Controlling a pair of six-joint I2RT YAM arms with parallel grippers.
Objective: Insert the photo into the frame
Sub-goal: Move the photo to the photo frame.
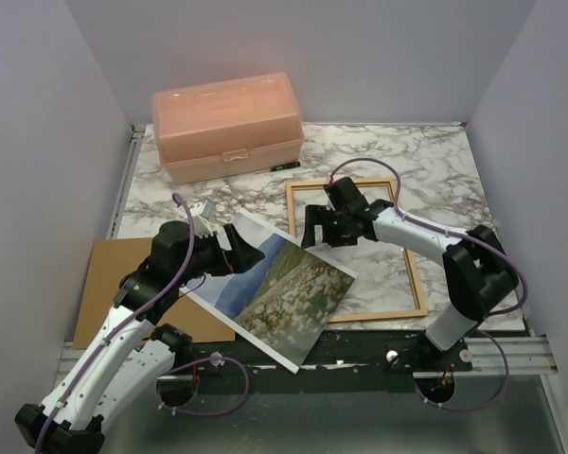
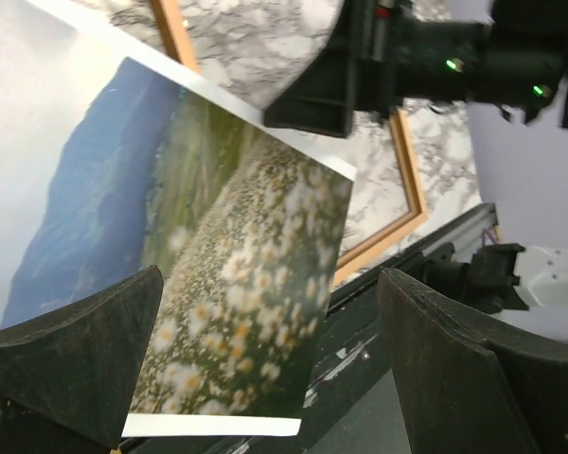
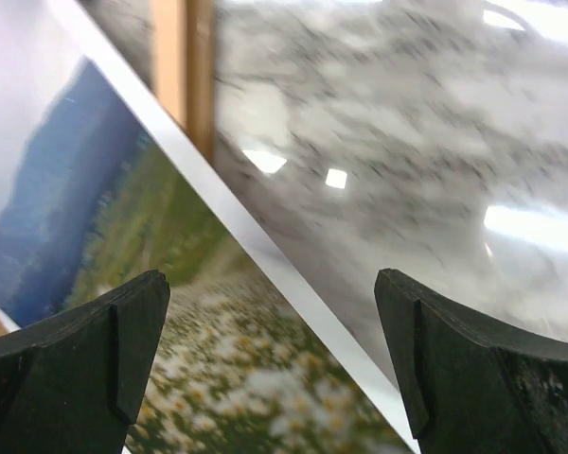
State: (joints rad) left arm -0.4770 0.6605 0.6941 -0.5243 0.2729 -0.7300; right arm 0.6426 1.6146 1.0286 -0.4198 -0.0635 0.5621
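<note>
Legible markings: none. We read no text, label or number on the photo (image 1: 284,293), the frame (image 1: 379,317) or the pink box (image 1: 227,123).

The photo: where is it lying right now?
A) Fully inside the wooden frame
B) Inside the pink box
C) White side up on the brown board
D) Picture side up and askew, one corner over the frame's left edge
D: the photo lies picture side up and askew, with its right corner crossing the left edge of the frame.
</note>
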